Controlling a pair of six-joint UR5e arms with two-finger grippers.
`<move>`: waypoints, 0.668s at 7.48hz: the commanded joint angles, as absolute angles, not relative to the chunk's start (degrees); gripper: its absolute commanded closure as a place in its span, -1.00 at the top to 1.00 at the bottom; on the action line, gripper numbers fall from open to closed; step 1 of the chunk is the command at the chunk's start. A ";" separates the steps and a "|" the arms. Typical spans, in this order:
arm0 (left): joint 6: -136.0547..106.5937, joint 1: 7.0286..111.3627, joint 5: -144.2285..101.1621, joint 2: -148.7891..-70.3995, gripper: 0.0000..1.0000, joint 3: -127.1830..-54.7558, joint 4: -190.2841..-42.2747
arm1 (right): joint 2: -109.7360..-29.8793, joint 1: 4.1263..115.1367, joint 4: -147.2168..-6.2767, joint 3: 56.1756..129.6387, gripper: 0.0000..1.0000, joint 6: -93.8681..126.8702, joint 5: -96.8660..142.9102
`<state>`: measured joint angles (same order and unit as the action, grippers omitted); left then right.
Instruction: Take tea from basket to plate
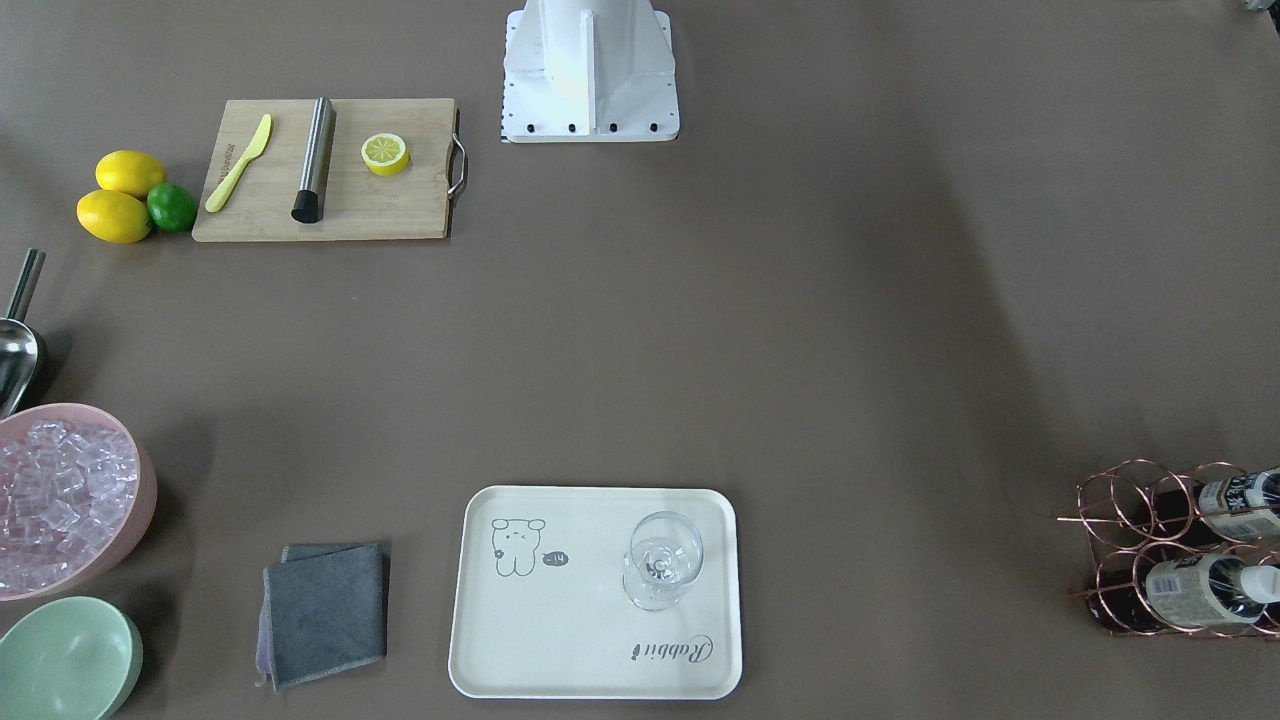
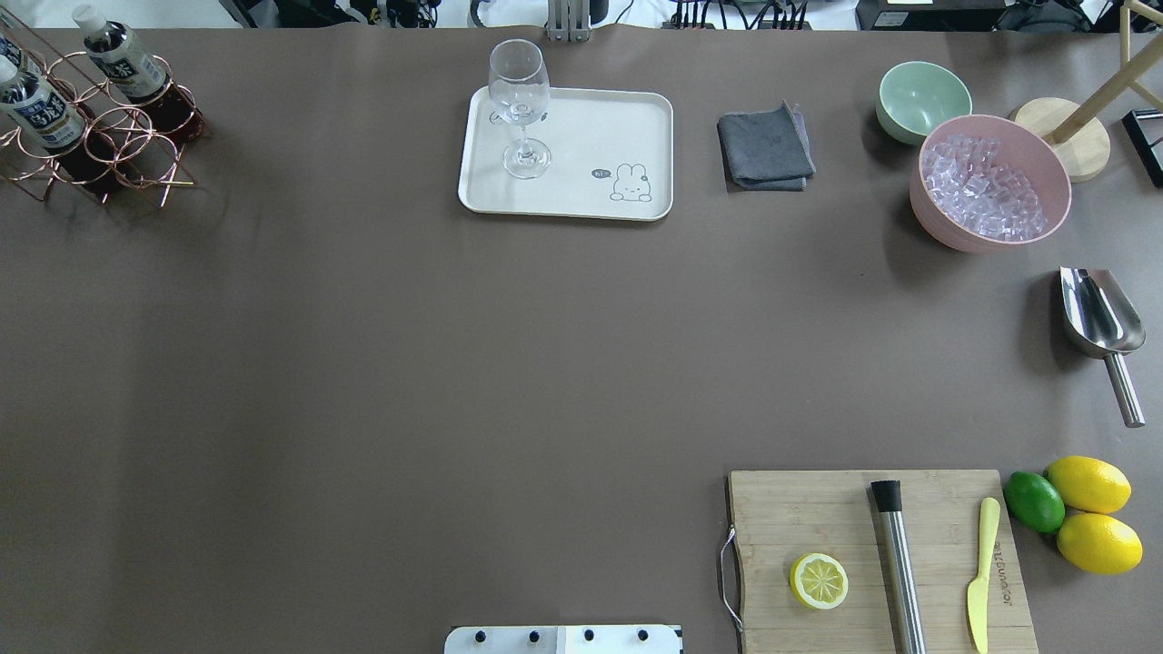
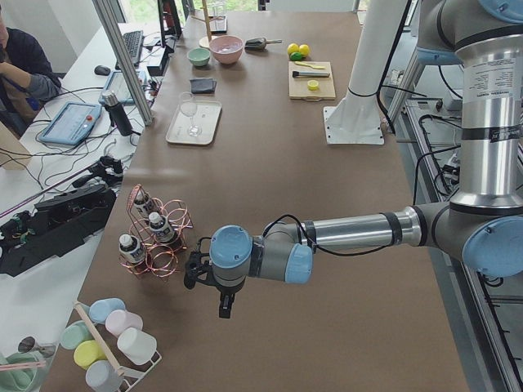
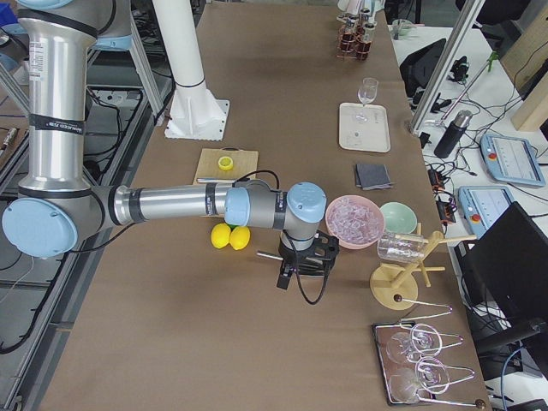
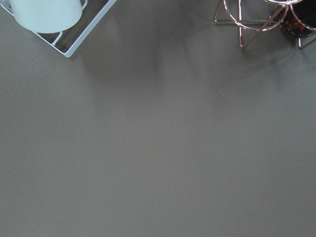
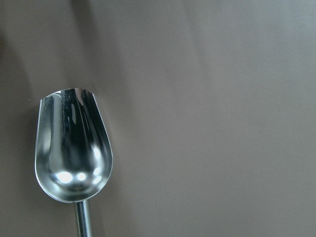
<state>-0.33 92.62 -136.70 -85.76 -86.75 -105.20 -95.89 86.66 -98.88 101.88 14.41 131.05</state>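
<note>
Cutting board has got a lemon half, steel rod, yellow knife; 2 lemons and 1 lime just beside it. Pink bowl full of ice, scoop nearby.

Overhead and front-facing cameras look steeply down from opposite sides, sharing the plate. Wrist cameras look straight down, close: basket near the left gripper, scoop under the right gripper.

Count: three tea bottles, two whole lemons, one half lemon, one lime, two bowls, one wine glass on the tray.
</note>
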 commanded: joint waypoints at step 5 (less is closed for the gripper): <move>0.17 89.04 -136.23 -95.10 0.96 -96.94 -83.57 | -95.89 86.66 -98.88 101.87 1.00 14.41 131.04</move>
